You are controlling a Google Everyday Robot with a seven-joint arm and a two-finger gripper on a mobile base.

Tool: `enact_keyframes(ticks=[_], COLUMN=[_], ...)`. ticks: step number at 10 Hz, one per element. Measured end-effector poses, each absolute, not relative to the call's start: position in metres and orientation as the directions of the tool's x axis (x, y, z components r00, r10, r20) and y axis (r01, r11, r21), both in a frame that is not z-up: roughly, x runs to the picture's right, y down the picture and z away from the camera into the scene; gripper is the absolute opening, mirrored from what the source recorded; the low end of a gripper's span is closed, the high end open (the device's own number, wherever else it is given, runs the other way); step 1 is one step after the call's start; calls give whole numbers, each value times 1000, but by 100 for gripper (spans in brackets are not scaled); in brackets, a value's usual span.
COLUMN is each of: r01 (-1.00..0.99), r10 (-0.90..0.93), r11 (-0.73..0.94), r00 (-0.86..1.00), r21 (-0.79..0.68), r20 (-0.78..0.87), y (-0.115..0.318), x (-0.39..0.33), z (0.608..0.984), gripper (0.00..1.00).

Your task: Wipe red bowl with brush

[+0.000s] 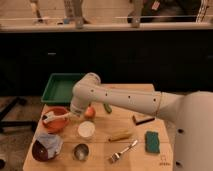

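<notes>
The red bowl (56, 123) sits at the left of the wooden table (135, 159), in front of the green tray. A slim white brush (54, 118) is held above the bowl, its end near the bowl's left rim. My gripper (74, 113) hangs at the bowl's right edge, shut on the brush's handle. The white arm reaches in from the right and hides the gripper's far side.
A green tray (61, 88) stands behind the bowl. Close to the gripper are an orange ball (90, 112), a green pepper (107, 107) and a white cup (86, 129). Further front: a maroon bowl (44, 147) with cloth, metal cup (81, 150), fork (123, 150), green sponge (152, 141), wooden brush (143, 119).
</notes>
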State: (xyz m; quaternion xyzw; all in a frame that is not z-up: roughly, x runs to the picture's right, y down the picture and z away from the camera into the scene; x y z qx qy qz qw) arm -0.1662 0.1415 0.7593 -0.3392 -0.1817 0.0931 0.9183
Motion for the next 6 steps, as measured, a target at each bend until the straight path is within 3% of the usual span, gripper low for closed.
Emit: enact_keyframes(ticks=[6], r01=[-66], r10=[308], r11=[721], r00=[923], r21=[-690], r20=[233], y=[139], x=[-168], z=[792], gripper=[0])
